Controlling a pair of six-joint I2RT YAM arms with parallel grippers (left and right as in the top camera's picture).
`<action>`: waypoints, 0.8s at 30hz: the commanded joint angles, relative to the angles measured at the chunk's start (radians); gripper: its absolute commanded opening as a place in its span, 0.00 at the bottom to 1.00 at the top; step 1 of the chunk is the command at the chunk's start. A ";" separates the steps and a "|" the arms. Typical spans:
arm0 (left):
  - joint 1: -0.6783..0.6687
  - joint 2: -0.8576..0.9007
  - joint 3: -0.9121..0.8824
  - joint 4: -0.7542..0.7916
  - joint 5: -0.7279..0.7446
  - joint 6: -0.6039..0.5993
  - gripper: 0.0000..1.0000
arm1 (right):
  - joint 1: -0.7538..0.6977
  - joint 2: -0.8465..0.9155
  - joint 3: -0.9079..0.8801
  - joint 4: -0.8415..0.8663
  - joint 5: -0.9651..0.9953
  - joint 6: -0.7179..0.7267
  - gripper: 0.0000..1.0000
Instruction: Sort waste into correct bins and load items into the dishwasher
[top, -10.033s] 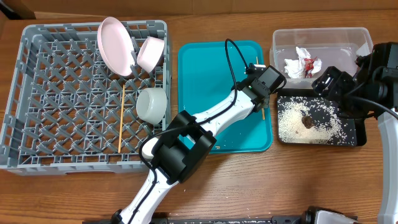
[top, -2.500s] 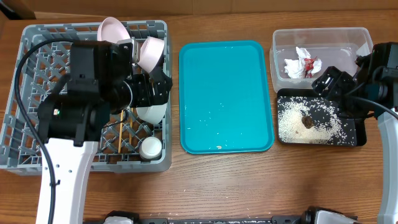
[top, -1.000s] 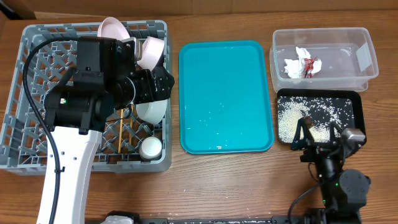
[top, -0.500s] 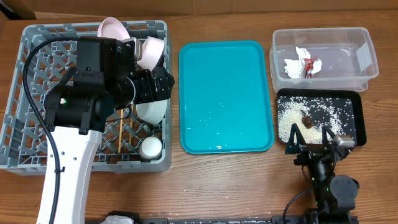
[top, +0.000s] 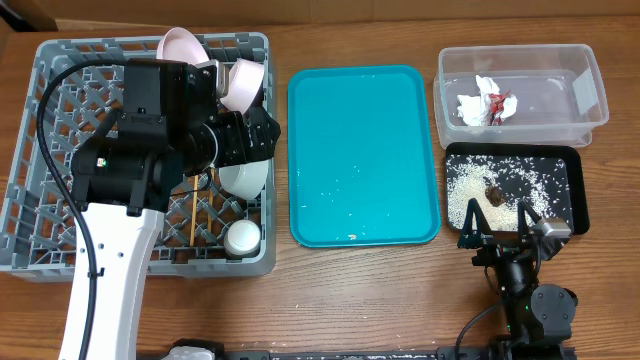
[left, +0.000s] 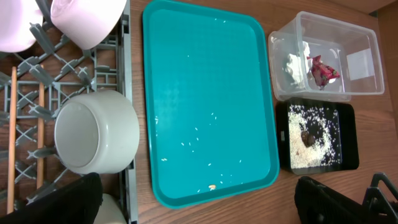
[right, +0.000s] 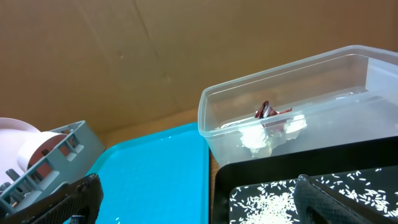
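In the clear tub (top: 540, 80), crumpled wrapper (top: 488, 105)

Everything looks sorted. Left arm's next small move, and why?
Probably lift the left gripper straight up, clear of the dish rack. It is open and empty. The plate, bowl, cup and chopsticks sit in the rack. The wrapper is in the clear tub, the food lump on the black tray.
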 joint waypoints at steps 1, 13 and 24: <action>-0.002 0.008 0.005 0.000 0.010 -0.011 1.00 | 0.006 -0.010 -0.011 0.002 0.014 0.000 1.00; 0.000 0.000 0.005 -0.015 -0.006 0.007 1.00 | 0.006 -0.010 -0.011 0.002 0.014 0.000 1.00; 0.001 -0.269 -0.073 -0.020 -0.296 0.010 1.00 | 0.006 -0.010 -0.011 0.002 0.013 0.000 1.00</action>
